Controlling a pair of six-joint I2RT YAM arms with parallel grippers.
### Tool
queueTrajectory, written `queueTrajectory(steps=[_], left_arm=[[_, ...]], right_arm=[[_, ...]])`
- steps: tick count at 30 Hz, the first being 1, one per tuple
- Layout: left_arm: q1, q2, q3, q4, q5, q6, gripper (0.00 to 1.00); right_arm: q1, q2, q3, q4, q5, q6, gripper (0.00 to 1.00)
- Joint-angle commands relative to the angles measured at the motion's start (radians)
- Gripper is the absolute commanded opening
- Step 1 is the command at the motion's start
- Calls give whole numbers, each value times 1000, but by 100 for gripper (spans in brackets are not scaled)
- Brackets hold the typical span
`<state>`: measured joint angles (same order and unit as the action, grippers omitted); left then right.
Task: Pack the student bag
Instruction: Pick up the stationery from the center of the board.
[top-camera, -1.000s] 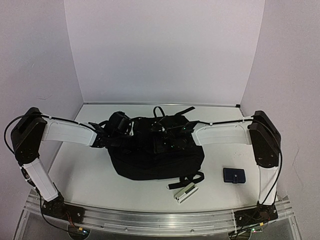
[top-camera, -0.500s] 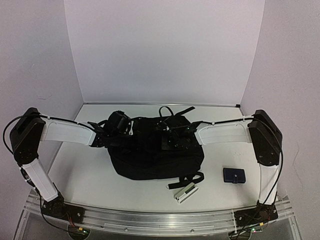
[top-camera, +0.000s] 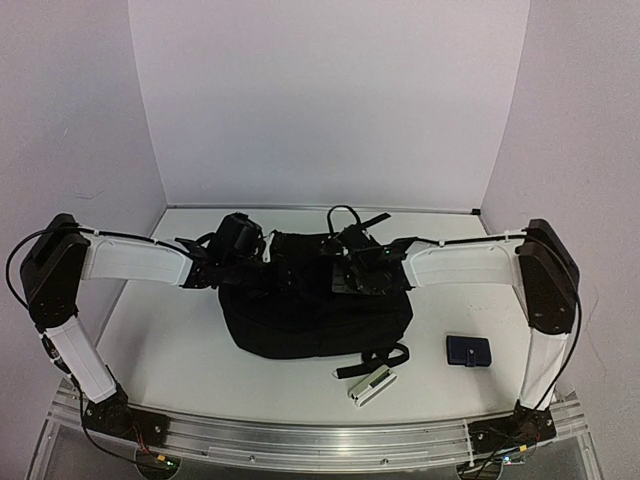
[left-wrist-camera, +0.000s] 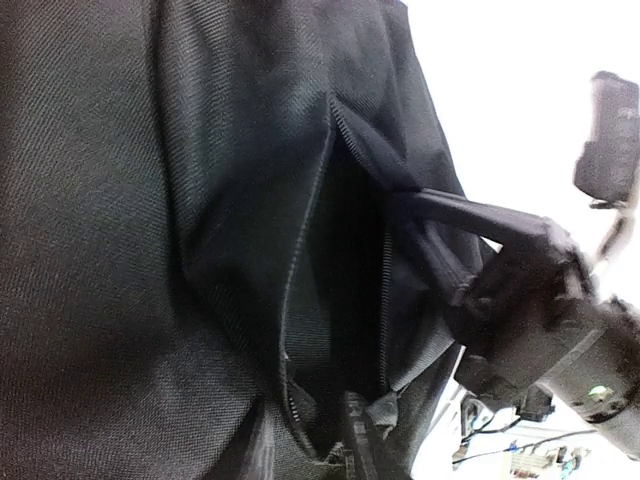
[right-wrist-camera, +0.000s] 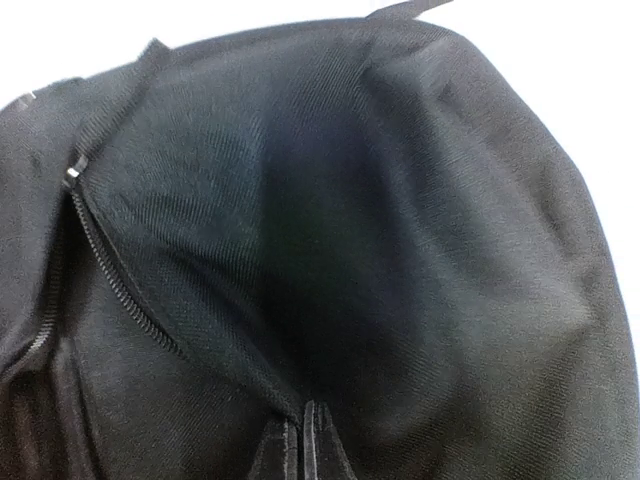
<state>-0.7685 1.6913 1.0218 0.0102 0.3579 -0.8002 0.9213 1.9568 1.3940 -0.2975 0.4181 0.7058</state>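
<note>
Black cloth fills both wrist views. The student bag (top-camera: 315, 315) lies in the middle of the table (top-camera: 170, 345), between the two arms. Since a second ago the right arm has swung out to the side and pulled the top of the bag with it. The top loop (top-camera: 345, 208) now stands higher and further right. The right gripper (right-wrist-camera: 302, 445) was open then. Now its fingers (right-wrist-camera: 322, 450) are pressed together, pinching a fold of the bag's cloth near the zip (right-wrist-camera: 110, 265). The left gripper (top-camera: 265, 257) sits at the bag's top left edge, by the open slit (left-wrist-camera: 350, 260). Its fingers are a little way apart. A dark blue pouch (top-camera: 468, 350) lies on the table to the right of the bag. A small pale case (top-camera: 371, 384) lies just in front of the bag.
</note>
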Motion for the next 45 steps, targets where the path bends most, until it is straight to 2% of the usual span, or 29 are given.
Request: queueTrajectory(steps=[1,6,10,14,19,24,33,45], left_arm=[[5,-44,86,-8,14,84,30],[4,-58,106,-68,12,136,34],[-25,-125,65,-34,17,220,44],[-153,-225,32,-74,-81,406,55],[-306,-301,-102,8,-130,495,62],[-437,-207,-104,-34,-233,539,64],[-559,7,-27,20,-341,575,71],[-583,181,121,6,-231,593,79]], right_arm=[[-16,-174,-44,40,11,-17,0],[-16,-250,-103,126,-41,-6,0],[-17,-246,-110,145,-49,-11,0],[-16,-225,-98,148,-50,-9,0],[-16,-218,-91,157,-46,-5,0],[-16,-225,-92,169,-50,7,0],[-16,-246,-98,181,-42,21,0],[-17,-259,-112,186,-29,22,0]])
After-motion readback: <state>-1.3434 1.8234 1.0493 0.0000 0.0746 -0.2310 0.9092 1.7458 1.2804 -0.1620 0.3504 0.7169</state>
